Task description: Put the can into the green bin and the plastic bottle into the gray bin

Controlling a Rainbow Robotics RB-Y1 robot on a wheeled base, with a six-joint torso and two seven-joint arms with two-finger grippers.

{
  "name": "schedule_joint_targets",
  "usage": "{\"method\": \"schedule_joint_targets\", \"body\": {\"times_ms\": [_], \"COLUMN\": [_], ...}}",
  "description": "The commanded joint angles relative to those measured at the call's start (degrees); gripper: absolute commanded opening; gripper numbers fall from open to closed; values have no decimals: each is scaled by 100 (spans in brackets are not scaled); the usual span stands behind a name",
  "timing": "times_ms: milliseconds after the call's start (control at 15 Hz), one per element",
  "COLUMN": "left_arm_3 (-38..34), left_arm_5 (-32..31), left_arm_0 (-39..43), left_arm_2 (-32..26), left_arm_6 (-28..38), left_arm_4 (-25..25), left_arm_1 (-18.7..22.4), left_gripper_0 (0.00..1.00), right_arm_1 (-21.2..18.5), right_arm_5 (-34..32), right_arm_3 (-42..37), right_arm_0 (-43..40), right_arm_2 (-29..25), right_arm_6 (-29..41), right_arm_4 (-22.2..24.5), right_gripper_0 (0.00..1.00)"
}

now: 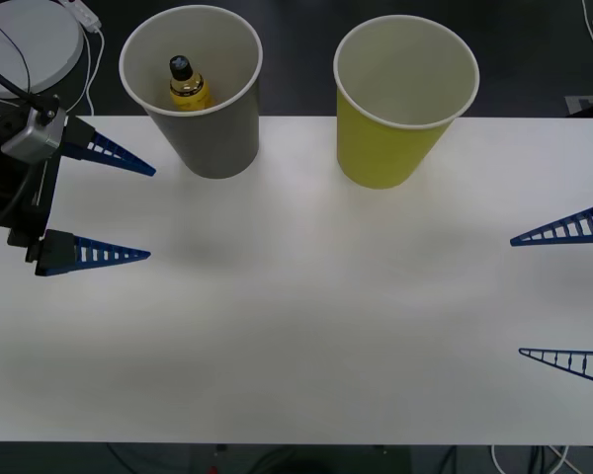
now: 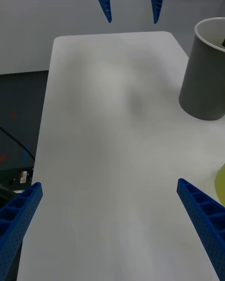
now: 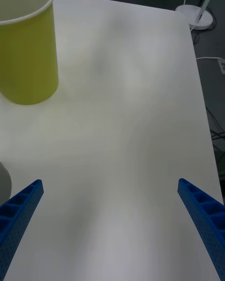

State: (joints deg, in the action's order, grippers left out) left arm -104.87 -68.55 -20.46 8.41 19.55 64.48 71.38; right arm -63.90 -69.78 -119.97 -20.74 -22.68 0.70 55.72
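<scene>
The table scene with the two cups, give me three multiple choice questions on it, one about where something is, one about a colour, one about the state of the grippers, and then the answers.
1. Where is the plastic bottle?
A. Lying on the table
B. Standing inside the gray bin
C. Inside the green bin

2. What colour is the bottle's cap?
A. Black
B. White
C. Red

3. How do the left gripper and right gripper stand?
A. Both shut on a cup
B. Left holds the bottle, right open
C. Both open and holding nothing

Answers:
1. B, the front view shows the yellow bottle upright within the gray bin's rim.
2. A, a black screw cap sits above the gold neck band.
3. C, each gripper's blue fingers are spread apart over the bare table, one at each side edge.
</scene>
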Motion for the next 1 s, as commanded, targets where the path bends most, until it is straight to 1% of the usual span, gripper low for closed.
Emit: {"method": "schedule_joint_targets", "body": {"times_ms": [67, 400, 667, 1000], "left_arm_3": [-315, -719, -1158, -1422], "left_arm_5": [-1, -1, -18, -405], "left_arm_0": [323, 833, 1466, 1923], "left_arm_2": [-226, -613, -1228, -1878], "left_arm_6": [49, 84, 102, 119], "left_arm_4": [206, 320, 329, 250], "left_arm_1": [-1, -1, -1, -1], "left_gripper_0": [100, 100, 100, 100], "right_arm_1": [0, 0, 0, 0], "right_arm_5": [0, 0, 0, 0], "right_arm_3": [0, 0, 0, 0], "right_arm_0": [0, 0, 0, 0], "right_arm_2": [0, 0, 0, 0], "right_arm_6": [0, 0, 0, 0], "right_arm_4": [0, 0, 0, 0], "right_gripper_0": [100, 100, 100, 100]}}
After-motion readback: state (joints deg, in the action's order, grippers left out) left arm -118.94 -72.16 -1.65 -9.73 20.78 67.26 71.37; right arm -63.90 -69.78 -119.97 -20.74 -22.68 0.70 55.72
